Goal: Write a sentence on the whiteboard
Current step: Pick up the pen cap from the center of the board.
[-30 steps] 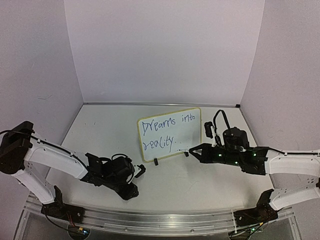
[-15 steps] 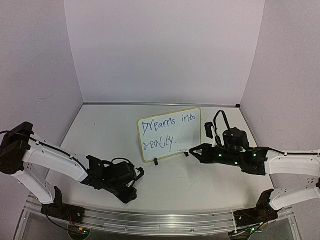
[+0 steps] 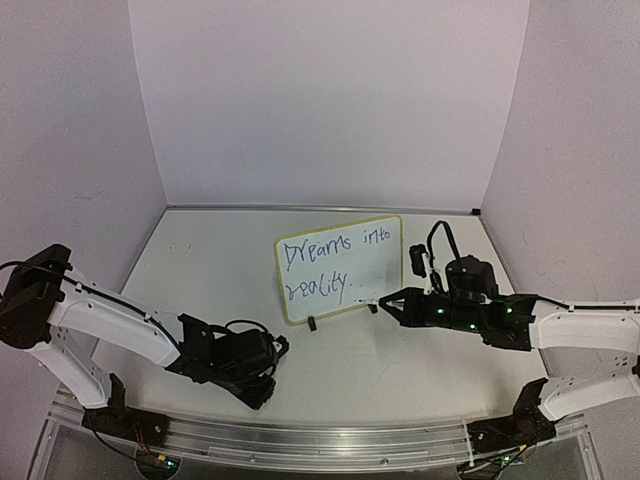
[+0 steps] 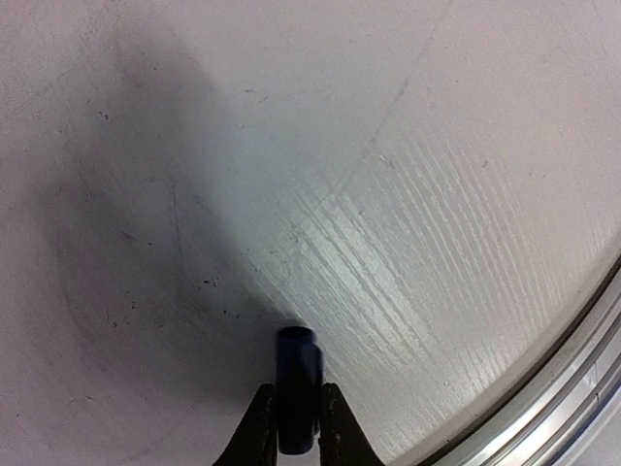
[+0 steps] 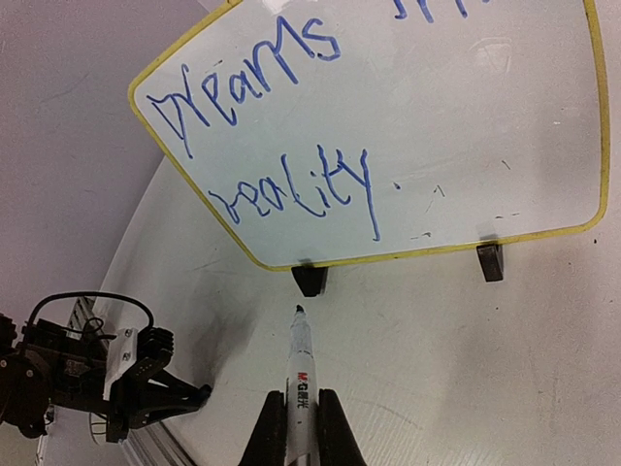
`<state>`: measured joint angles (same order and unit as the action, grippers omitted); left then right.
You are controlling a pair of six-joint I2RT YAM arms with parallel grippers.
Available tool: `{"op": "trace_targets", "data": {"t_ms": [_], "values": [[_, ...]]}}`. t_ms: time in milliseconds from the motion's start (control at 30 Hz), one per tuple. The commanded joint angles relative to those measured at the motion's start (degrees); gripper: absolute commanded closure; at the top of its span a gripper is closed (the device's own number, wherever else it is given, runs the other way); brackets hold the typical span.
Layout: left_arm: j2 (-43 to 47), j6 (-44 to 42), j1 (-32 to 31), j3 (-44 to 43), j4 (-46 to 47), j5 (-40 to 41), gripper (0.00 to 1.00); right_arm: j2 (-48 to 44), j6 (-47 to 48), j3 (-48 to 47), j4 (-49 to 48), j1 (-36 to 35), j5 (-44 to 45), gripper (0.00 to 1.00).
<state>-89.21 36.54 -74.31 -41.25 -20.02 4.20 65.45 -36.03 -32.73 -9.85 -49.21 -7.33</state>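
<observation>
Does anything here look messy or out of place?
Only little things. A few stray marks dot the whiteboard at its lower right, beside the sentence, and the board stands at a slant to the table edge. Nothing looks spilled or broken.

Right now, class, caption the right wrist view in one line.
Right gripper holds a white marker, tip bared, just short of the small yellow-framed whiteboard bearing the blue handwritten sentence.

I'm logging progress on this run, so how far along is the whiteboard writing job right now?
Done: the sentence, Dreams into reality with its full stop, stands in blue on the whiteboard. In hand: the right gripper is shut on the uncapped marker, tip off the board; the left gripper pinches a dark blue piece, likely the cap. Left: probably only capping the marker and putting it down.
</observation>
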Motion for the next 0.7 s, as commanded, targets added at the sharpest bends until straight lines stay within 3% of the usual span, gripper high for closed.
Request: {"op": "trace_targets", "data": {"t_ms": [0,133,300,500,667], "values": [[-2.7,2.0,-0.8,1.1,-4.9,-1.6,0.89,0.3,0.2,-0.4,-1.3,-0.3,0.4,1.00],[-2.6,2.0,-1.1,1.3,-5.0,-1.5,0.99,0.0,-0.1,-0.6,-1.1,-0.2,-0.6,1.00],[0.0,0.9,-1.0,0.4,-5.5,2.2,1.00,-2.3,1.5,-2.0,3.7,0.5,-5.6,1.00],[2.8,-1.9,-1.0,-2.3,-2.6,5.8,1.00,-1.6,1.1,-3.2,4.9,8.4,-24.3,1.00],[6.8,-5.9,-1.0,-2.1,3.3,6.4,1.00,3.8,2.1,-6.6,5.0,9.9,-37.4,1.00]]}}
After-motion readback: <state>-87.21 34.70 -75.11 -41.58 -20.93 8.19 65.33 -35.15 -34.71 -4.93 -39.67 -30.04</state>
